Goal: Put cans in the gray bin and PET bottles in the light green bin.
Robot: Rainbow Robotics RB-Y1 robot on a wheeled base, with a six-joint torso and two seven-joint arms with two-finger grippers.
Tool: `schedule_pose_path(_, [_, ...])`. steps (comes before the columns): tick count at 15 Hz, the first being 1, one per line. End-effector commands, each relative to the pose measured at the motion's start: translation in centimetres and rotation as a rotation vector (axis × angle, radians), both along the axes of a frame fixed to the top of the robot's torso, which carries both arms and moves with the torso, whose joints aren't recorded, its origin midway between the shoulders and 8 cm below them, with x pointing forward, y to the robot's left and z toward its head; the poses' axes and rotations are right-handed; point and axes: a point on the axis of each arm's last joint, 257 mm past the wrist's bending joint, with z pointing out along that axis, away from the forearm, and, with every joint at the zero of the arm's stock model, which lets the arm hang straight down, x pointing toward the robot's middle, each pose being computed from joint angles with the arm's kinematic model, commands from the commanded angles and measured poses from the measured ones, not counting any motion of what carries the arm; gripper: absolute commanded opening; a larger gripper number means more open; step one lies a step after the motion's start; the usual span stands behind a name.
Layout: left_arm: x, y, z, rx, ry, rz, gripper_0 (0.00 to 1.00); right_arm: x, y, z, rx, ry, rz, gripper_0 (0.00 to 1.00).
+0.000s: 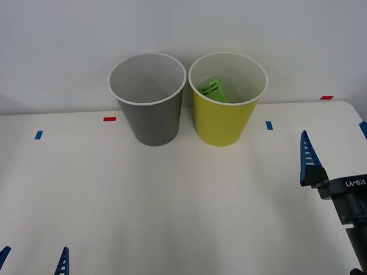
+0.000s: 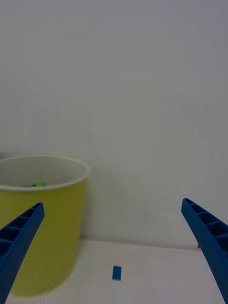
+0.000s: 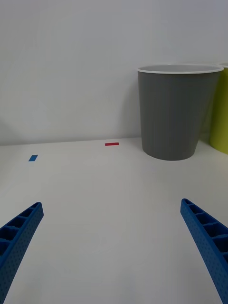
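Observation:
At the back of the white table the gray bin point(image 1: 150, 117) and the light green bin point(image 1: 223, 123) stand upright side by side. A PET bottle point(image 1: 214, 89) with a bright green label leans inside the light green bin. The gray bin's inside looks bare; cans are out of view. My right gripper point(image 1: 334, 133) hovers open over the table's right side, in front of and to the right of the light green bin point(image 2: 40, 228), with nothing between its fingers. My left gripper point(image 1: 34, 251) is open at the near left, facing the gray bin point(image 3: 172, 116).
Small tape marks lie on the table: red point(image 1: 109, 119) and blue point(image 1: 38, 135) on the left, blue point(image 1: 269, 125) and red point(image 1: 325, 97) on the right. A plain white wall rises right behind the bins. The table's right edge runs close to my right arm.

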Motion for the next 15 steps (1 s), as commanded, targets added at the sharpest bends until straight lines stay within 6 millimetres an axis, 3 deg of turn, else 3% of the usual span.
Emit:
schedule_pose_path(1, [0.0, 0.0, 0.0, 0.0, 0.0, 0.0, 1.0, -3.5, -1.5, -4.7, -0.003, 0.122, -0.013, 1.0])
schedule_pose_path(6, [0.0, 0.0, 0.0, 0.0, 0.0, 0.0, 1.0, -8.6, -2.9, -9.0, 0.014, 0.252, -0.051, 1.0])
schedule_pose_path(8, [0.0, 0.0, 0.0, 0.0, 0.0, 0.0, 1.0, -9.8, -2.6, -10.0, 0.019, 0.287, -0.048, 1.0])
schedule_pose_path(13, [0.0, 0.0, 0.0, 0.0, 0.0, 0.0, 1.0, -12.2, -2.2, -11.6, 0.056, 0.354, -0.018, 1.0])
schedule_pose_path(15, [0.0, 0.0, 0.0, 0.0, 0.0, 0.0, 1.0, -12.8, -2.0, -11.2, 0.059, 0.345, -0.004, 1.0])
